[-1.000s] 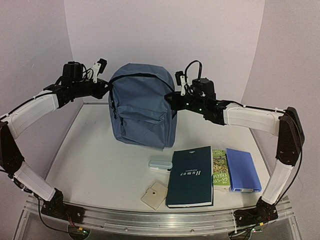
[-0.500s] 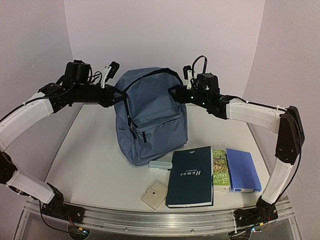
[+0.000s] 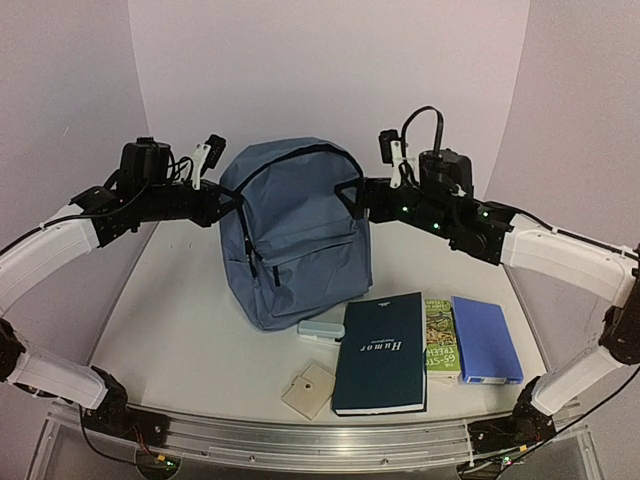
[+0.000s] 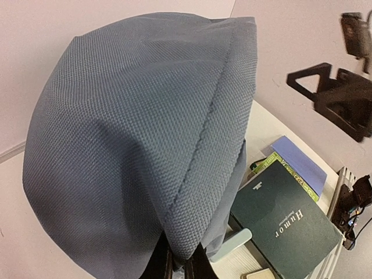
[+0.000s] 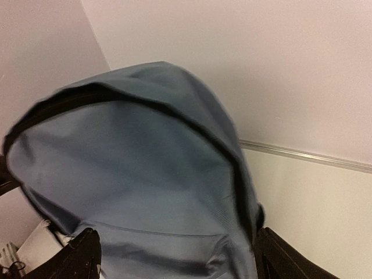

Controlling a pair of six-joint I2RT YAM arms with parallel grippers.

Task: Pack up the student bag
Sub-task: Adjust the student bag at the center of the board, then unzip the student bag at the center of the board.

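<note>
Your backpack [image 3: 295, 235] stands upright toward 12 o'clock on the table [image 3: 180, 320], with its front pocket facing the arm bases. Your left gripper [image 3: 224, 203] sits at the backpack's 10 o'clock with its jaws pinched together on a fold of the blue fabric. Your right gripper [image 3: 352, 197] is at its 2 o'clock with jaws spread wide and gripping nothing, though you cannot tell whether a finger brushes the cloth. A small pale case [image 3: 321, 330] lies just beside the backpack's bottom edge at 6 o'clock, and a dark green book [image 3: 380, 353] lies at 5 o'clock.

Student bag [image 3: 300, 240] behind the book [image 3: 380, 352]; left hand [image 3: 224, 200] at its left, right hand [image 3: 352, 197] opposite.
</note>
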